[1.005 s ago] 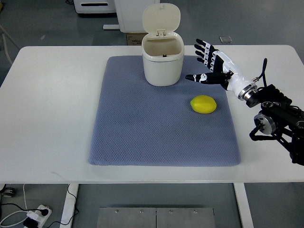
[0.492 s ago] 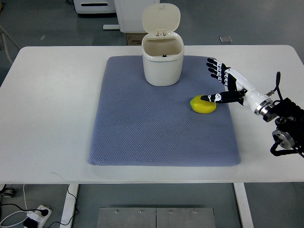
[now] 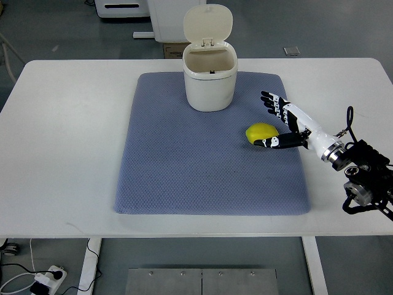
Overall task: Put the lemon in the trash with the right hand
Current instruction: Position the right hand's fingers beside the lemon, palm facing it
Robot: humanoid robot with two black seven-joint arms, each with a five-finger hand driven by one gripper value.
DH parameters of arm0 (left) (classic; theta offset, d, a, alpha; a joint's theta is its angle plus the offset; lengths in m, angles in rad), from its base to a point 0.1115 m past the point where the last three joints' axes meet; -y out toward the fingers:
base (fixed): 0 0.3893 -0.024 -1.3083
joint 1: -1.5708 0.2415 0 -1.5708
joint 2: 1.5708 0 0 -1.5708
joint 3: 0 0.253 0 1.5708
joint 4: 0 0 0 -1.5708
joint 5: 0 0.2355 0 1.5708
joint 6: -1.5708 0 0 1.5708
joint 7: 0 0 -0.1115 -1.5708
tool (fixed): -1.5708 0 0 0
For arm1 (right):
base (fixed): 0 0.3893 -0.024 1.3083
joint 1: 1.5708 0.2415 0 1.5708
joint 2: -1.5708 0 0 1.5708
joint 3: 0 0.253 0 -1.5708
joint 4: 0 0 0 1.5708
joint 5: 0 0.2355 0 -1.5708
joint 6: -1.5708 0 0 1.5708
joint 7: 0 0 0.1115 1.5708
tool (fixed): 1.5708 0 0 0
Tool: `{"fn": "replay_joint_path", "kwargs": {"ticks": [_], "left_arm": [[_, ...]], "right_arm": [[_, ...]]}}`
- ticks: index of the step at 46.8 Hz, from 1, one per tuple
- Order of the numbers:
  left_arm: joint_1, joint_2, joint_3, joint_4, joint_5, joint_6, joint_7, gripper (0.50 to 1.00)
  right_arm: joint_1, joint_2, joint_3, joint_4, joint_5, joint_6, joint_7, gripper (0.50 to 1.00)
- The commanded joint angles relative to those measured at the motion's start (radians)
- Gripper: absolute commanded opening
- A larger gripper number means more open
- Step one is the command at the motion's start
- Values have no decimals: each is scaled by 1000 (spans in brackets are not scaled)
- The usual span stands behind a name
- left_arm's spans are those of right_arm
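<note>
A yellow lemon (image 3: 261,131) lies on the blue-grey mat (image 3: 184,166), right of centre. My right hand (image 3: 274,122) reaches in from the right edge with its fingers spread, open around the lemon's right side: thumb (image 3: 270,142) along the near edge, fingers (image 3: 272,102) past the far edge. It holds nothing. The cream trash bin (image 3: 210,75) stands at the back of the mat with its lid flipped up and its mouth open. The left arm does not show.
The white table (image 3: 61,141) extends left and right of the mat. The right arm's black wrist hardware (image 3: 365,178) hangs over the table's right edge. White furniture stands on the floor behind the table.
My right hand dropped from beside the bin down toward the lemon and now brackets it from the right. The lemon and bin stay where they were.
</note>
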Motion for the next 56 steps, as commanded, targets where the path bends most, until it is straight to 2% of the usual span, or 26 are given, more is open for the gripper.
{"fn": "replay_joint_path", "kwargs": {"ticks": [1,10,25,48,56], "left_arm": [[0,0,0,0,0,0,0,1000],[0,0,0,0,0,0,0,1000],[0,0,0,0,0,0,0,1000],[0,0,0,0,0,0,0,1000],[0,0,0,0,0,0,0,1000]], "right_arm": [[0,11,-19,-4,-5,-17,0,995],[0,42,-37,-16,-5,-50,1,991],[-1,74,-50,-77,-4,-52,35,983],[-41,93,-50,-166,1,-50,35,983],[-40,93,-46,-174,9,-50,35,954]]}}
